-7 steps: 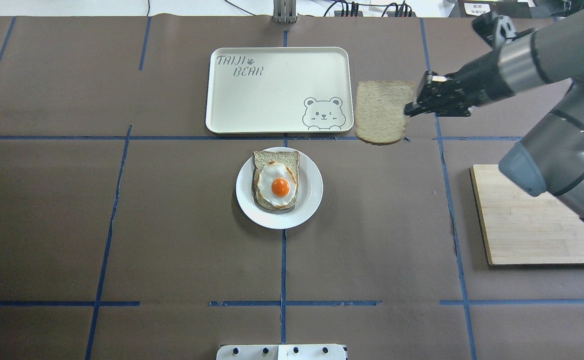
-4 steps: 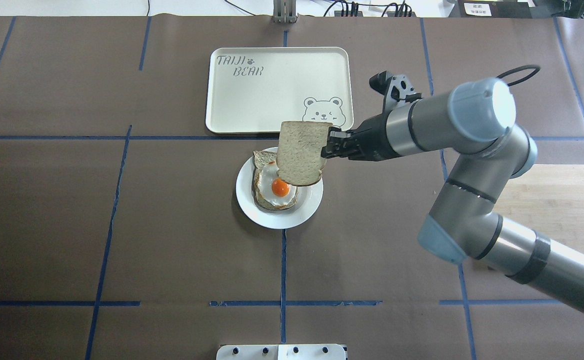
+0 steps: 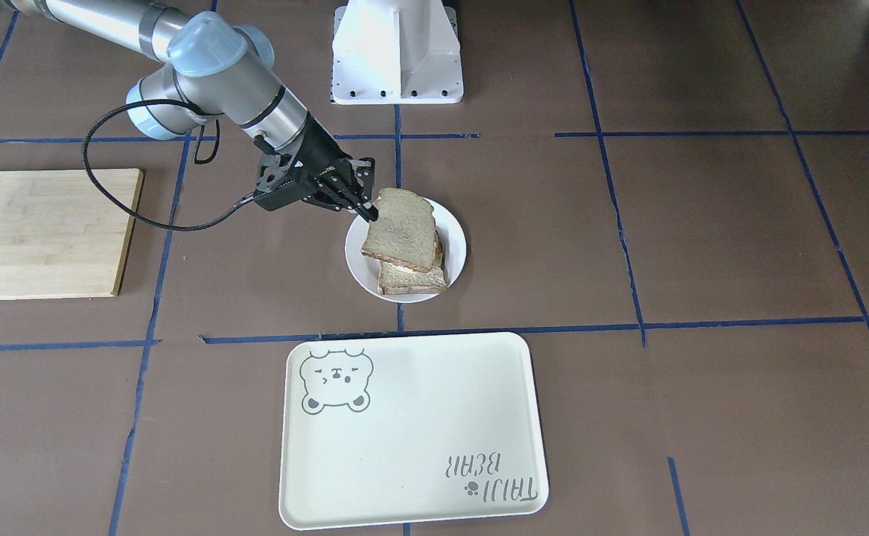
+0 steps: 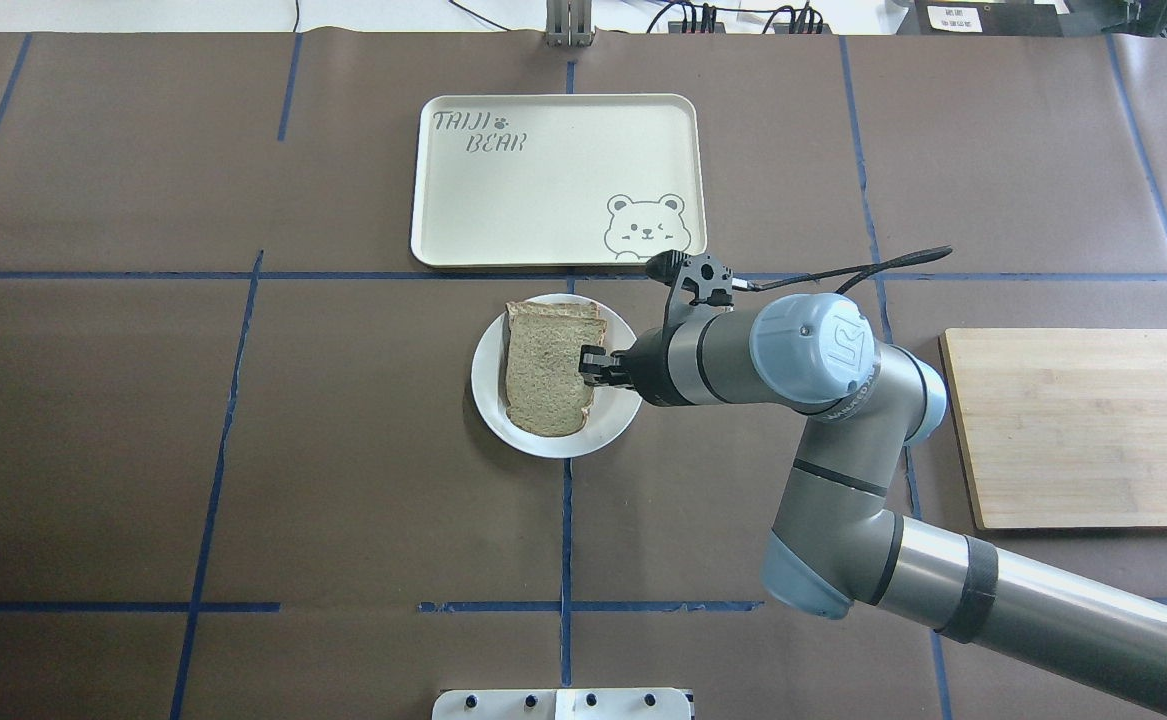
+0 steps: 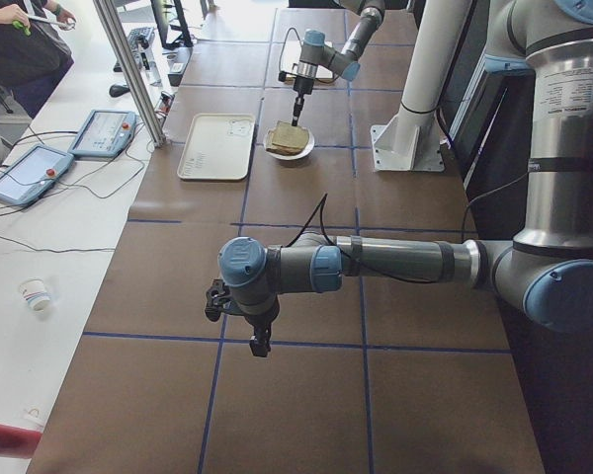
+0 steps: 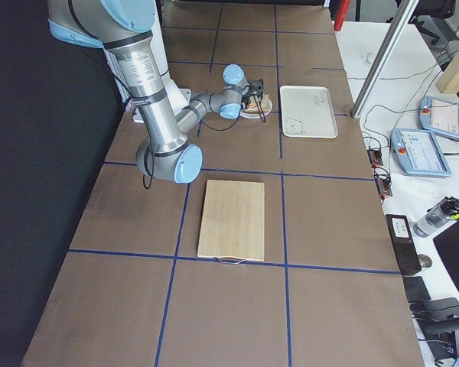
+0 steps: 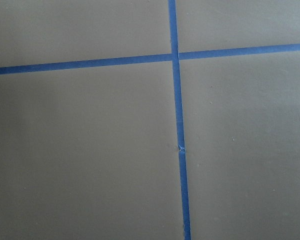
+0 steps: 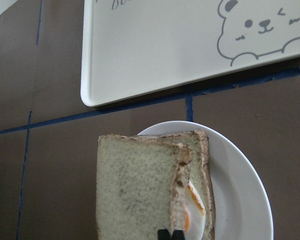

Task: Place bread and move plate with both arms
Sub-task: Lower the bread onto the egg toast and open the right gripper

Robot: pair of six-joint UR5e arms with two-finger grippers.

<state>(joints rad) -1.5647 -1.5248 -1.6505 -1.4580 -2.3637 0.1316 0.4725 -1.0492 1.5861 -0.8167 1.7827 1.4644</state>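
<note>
Reaching across the brown counter [image 4: 243, 450], the right arm [image 4: 843, 480] ends at the white plate [image 4: 488, 405] near the cream tray [image 4: 543, 180], while the left arm [image 5: 395, 265] hangs well apart over the counter, and I cannot tell whether its left fingers [image 5: 261, 344] are clenched. The bread [image 4: 543, 375] lies tilted over the egg-topped slice [image 3: 413, 281] on the plate, one edge pinched between the right fingers [image 3: 365, 211].

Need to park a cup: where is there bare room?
Bare: the tray, the wooden board, the table on the robot's left of the plate. Crowded: the plate, with the right gripper shut on the bread.
</note>
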